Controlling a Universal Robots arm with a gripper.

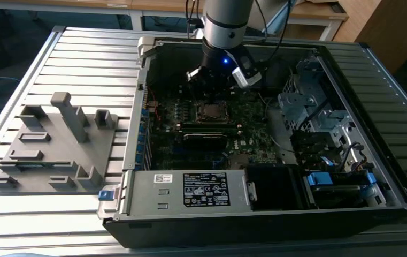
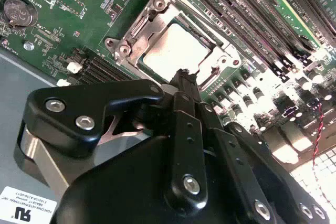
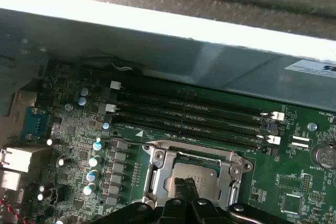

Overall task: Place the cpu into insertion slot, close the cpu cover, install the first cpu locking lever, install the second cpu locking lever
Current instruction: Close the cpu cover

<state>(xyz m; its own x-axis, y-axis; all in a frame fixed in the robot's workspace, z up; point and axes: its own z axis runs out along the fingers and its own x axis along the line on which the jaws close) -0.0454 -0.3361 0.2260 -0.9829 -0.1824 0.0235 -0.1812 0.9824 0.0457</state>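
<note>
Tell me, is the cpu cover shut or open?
Shut: the cpu cover lies flat, the cpu showing through its window in both wrist views.

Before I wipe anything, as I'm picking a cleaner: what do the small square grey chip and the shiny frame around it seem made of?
The small square cpu looks like metal with a dull, matt silver-grey top: it glows softly, without sharp reflections. The thin square cpu cover framing it looks like bright stamped sheet metal, probably steel: hard glints, folded edges.

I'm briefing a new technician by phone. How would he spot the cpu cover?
Inside the open computer case, find the green motherboard. The cpu cover lies beside the long memory slots: a shiny silver frame whose window shows the grey cpu.
</note>
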